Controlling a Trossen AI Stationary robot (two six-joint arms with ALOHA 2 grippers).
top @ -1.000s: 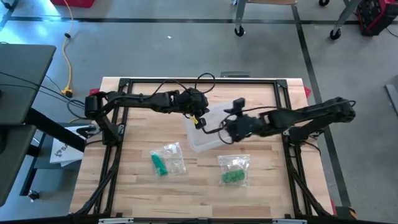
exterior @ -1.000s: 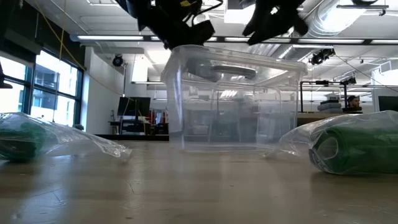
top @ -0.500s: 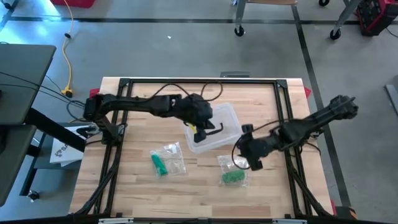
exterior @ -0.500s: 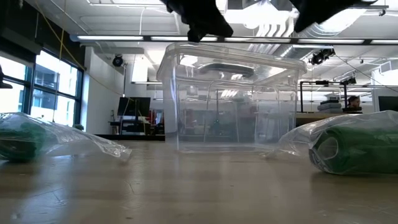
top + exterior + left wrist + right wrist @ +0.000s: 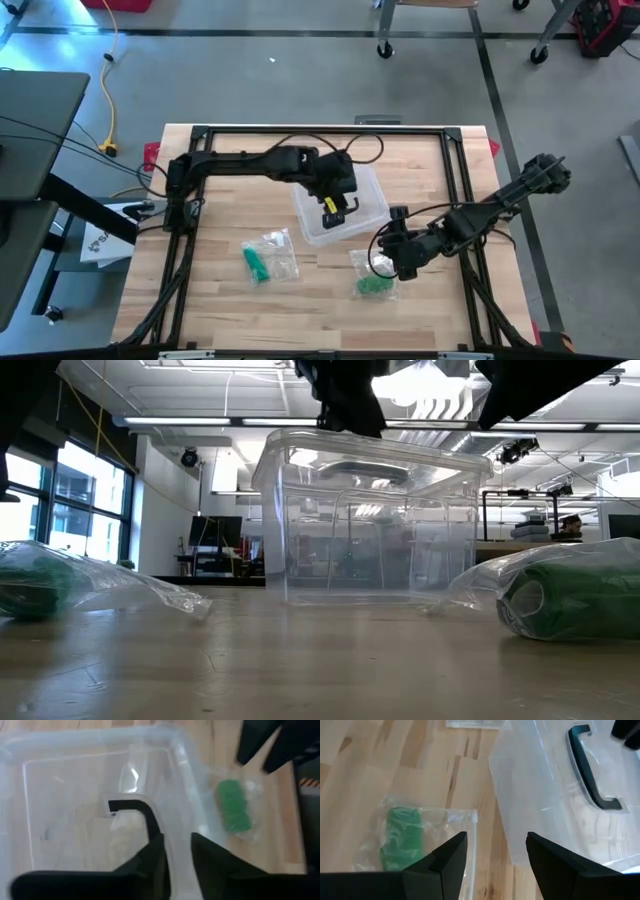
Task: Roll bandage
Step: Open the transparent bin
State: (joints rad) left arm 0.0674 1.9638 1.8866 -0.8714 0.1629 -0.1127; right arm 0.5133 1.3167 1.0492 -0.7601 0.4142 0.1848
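Two green bandage rolls lie on the table, each inside a clear bag: one (image 5: 258, 264) at the near left, one (image 5: 375, 284) at the near right, also in the right wrist view (image 5: 402, 842). A clear lidded box (image 5: 365, 185) with a black handle (image 5: 142, 810) stands at the table's middle. My left gripper (image 5: 178, 855) hovers above the lid near the handle, its fingers a little apart, touching nothing. My right gripper (image 5: 492, 855) hangs open above the right bag's far edge, between the bag and the box.
A black frame (image 5: 320, 131) runs along the table's edges. The box (image 5: 375, 520) stands between the two bags (image 5: 60, 585) (image 5: 560, 600) and a little behind them. Bare wood lies along the near edge.
My left gripper has gone from the box's left corner toward the near edge and up, and now hangs over the lid's middle. My right gripper has swung away from above the box toward the near edge and come down over the right bag.
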